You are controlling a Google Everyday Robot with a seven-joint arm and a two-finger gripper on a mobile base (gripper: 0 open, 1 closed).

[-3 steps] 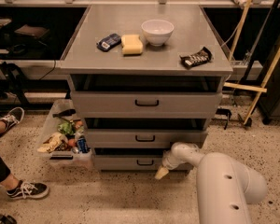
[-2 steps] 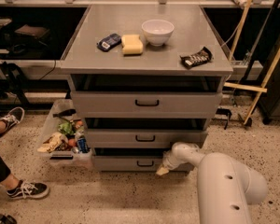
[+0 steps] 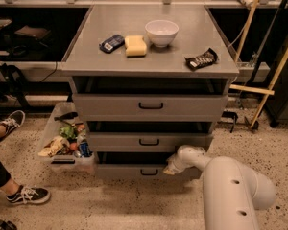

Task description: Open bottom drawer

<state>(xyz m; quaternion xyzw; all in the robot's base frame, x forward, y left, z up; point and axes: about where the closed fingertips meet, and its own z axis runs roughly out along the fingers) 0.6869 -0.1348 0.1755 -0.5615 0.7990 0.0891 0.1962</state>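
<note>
A grey cabinet has three drawers stacked one above another. The bottom drawer [image 3: 134,171] is the slimmest, with a small black loop handle [image 3: 149,172] at its centre, and it stands pulled out a little with a dark gap above its front. My gripper [image 3: 171,168] is at the end of the white arm, right against the drawer front just to the right of the handle. The middle drawer [image 3: 149,141] and the tall top drawer [image 3: 150,106] also stand slightly out.
On the cabinet top [image 3: 86,56] lie a white bowl [image 3: 162,32], a yellow sponge [image 3: 135,45], a blue packet [image 3: 112,42] and a dark snack bar [image 3: 201,59]. A clear bin of snacks [image 3: 65,143] stands at the left. A person's shoes [image 3: 26,194] are on the floor.
</note>
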